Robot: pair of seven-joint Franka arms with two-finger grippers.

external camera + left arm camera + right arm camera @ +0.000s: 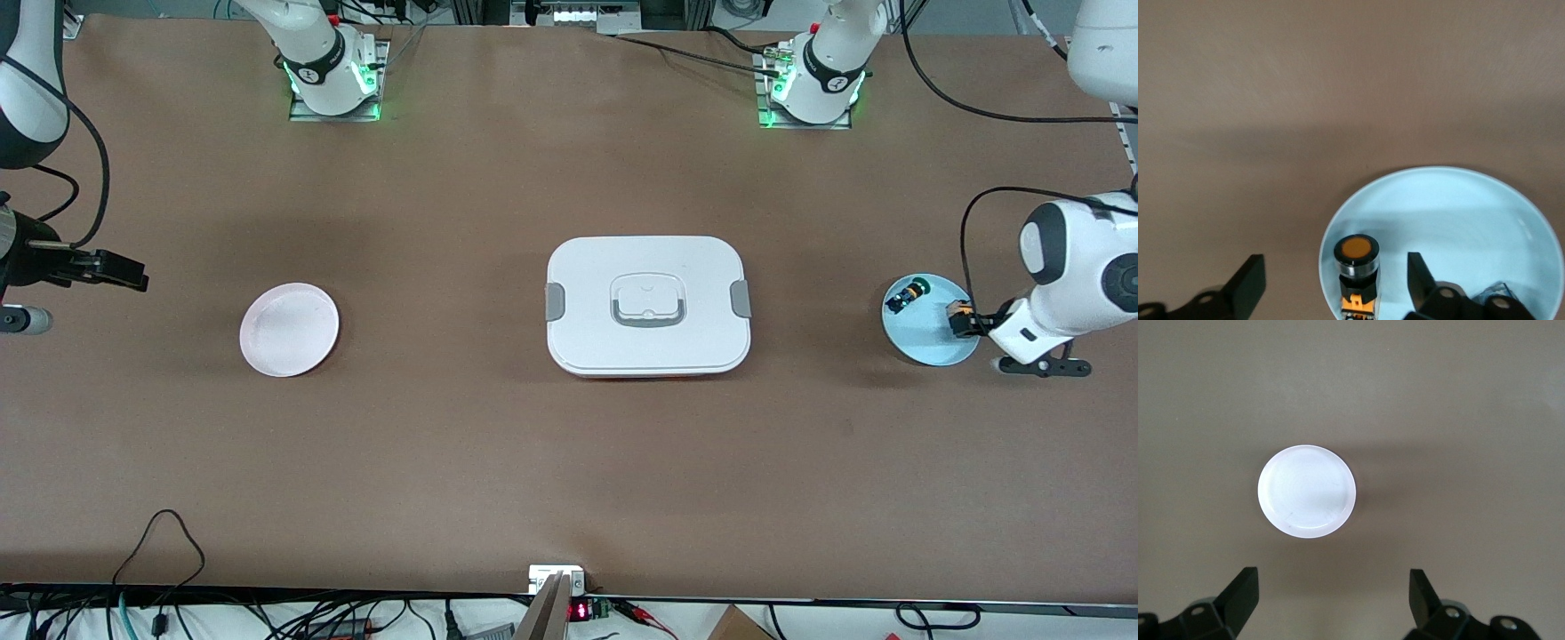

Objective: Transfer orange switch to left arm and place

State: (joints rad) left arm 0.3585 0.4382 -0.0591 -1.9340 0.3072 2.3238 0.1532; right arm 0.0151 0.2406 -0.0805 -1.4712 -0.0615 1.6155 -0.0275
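Orange switch (1357, 277) sits on the blue plate (1471, 227) at the left arm's end of the bench; left claw (1331, 287) spread around it, not yet pinching. Likely light, rigid, slick plastic: grip the boxy body, not the round cap. Right claw (1331, 597) spread, waiting above the pink plate (1307, 491). Box (647, 305) sits between the plates.

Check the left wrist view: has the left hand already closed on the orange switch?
No: the left hand is open, its fingers spread wide on either side of the orange switch, which stands on the blue plate.
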